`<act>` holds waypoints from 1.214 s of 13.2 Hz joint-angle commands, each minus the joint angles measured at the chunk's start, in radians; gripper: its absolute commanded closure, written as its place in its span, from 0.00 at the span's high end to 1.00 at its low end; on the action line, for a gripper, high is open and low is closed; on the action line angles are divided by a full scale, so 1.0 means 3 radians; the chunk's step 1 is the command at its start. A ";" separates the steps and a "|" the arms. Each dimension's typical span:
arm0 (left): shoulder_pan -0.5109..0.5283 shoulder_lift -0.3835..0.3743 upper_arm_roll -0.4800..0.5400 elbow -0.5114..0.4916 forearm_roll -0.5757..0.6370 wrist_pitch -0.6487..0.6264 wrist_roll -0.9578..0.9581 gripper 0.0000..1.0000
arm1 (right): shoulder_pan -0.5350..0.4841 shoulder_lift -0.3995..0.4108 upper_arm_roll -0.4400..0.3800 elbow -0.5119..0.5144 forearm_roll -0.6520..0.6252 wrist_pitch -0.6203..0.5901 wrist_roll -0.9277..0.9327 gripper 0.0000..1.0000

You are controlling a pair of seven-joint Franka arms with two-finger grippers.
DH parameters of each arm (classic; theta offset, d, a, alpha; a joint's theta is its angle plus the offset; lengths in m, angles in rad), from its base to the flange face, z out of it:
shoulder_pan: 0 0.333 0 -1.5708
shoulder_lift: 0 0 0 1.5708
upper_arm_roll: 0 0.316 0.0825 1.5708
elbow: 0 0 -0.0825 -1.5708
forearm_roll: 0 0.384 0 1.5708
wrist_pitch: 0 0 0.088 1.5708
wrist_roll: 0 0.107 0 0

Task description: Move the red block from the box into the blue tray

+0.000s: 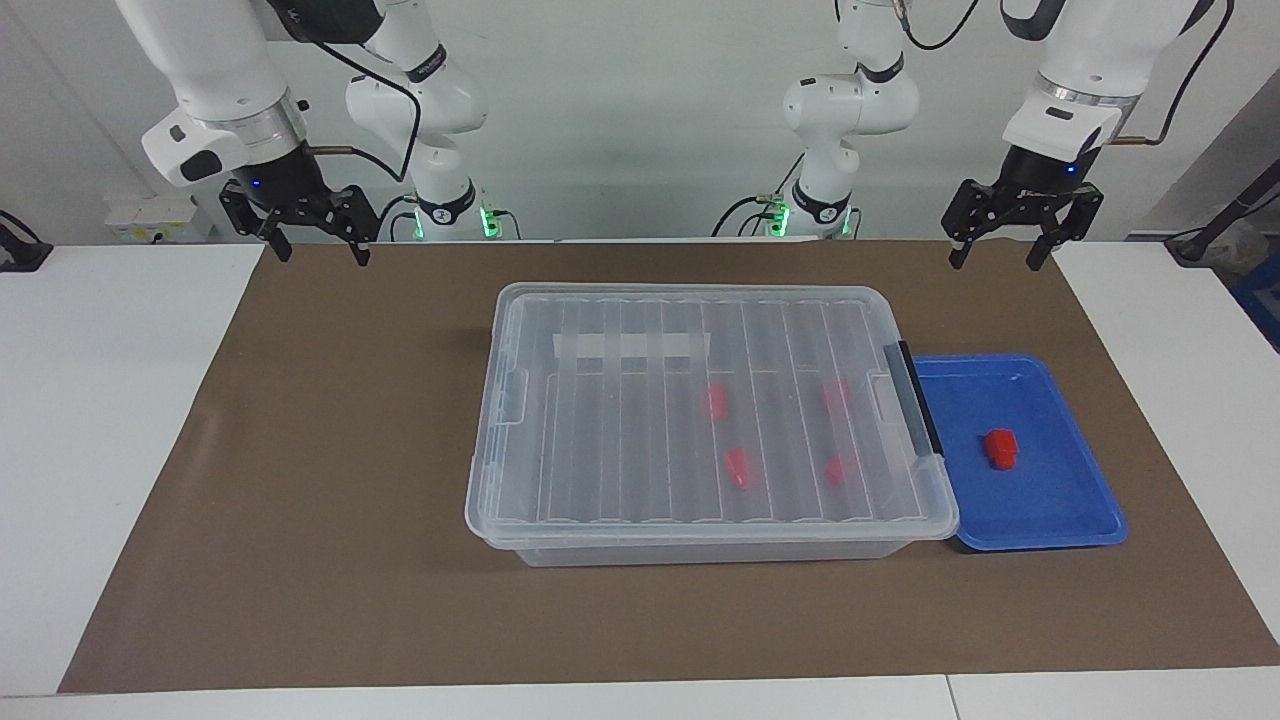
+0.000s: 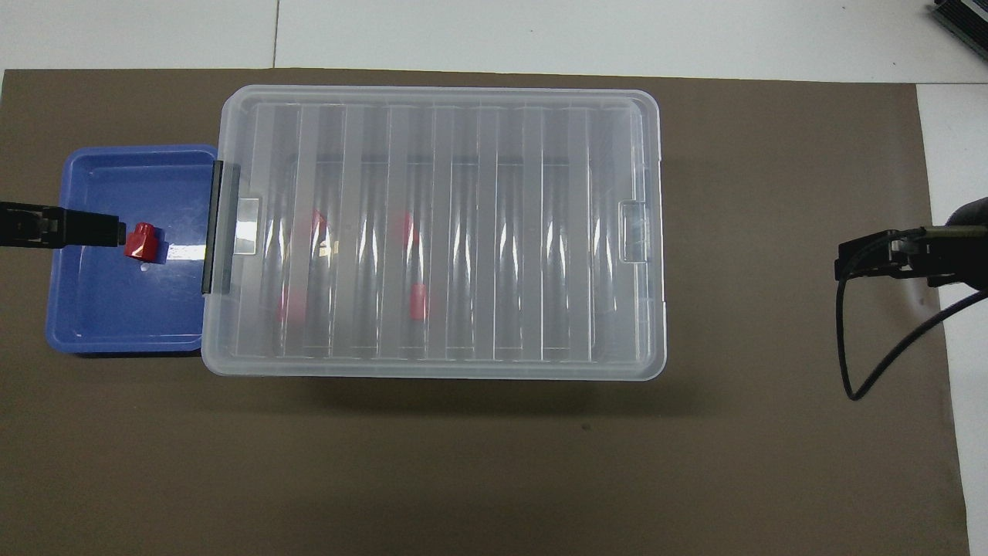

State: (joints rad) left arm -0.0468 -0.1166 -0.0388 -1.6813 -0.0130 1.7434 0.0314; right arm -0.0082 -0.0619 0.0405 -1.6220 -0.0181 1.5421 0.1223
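While both pincers hang open | red block (image 1: 1000, 448) in blue tray (image 1: 1060, 510) | box (image 1: 700, 420) lidded.

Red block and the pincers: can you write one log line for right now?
red block: in blue tray | box: lid on, four red blocks inside | left pincer: open, raised, waiting | right pincer: open, raised, waiting
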 commanded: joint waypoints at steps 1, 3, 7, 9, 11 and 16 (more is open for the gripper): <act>0.0023 -0.0041 -0.0009 -0.0010 0.0002 -0.0059 0.0003 1.00 | -0.0044 -0.0034 0.0013 -0.0013 0.0060 0.0034 0.0012 1.00; 0.0023 -0.0041 -0.0009 -0.0010 0.0002 -0.0059 0.0003 1.00 | -0.0044 -0.0034 0.0013 -0.0013 0.0060 0.0034 0.0012 1.00; 0.0100 -0.0046 -0.0014 0.0000 0.0007 -0.0135 -0.0002 1.00 | -0.0044 -0.0034 0.0013 -0.0013 0.0060 0.0029 0.0012 1.00; 0.0115 -0.0046 -0.0014 0.0031 0.0008 -0.0293 -0.0002 1.00 | -0.0044 -0.0034 0.0013 -0.0013 0.0060 0.0034 0.0012 1.00; 0.0131 -0.0056 -0.0009 0.0036 0.0013 -0.0416 0.0018 1.00 | -0.0044 -0.0034 0.0018 -0.0013 0.0060 0.0029 0.0012 1.00; 0.0131 -0.0097 -0.0014 0.0031 0.0013 -0.0713 0.0018 1.00 | -0.0044 -0.0034 0.0018 -0.0013 0.0060 0.0034 0.0012 1.00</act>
State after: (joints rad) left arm -0.0186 -0.1293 -0.0354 -1.6803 -0.0130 1.5788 0.0314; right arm -0.0082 -0.0626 0.0405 -1.6219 -0.0181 1.5421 0.1223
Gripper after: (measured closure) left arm 0.000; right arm 0.000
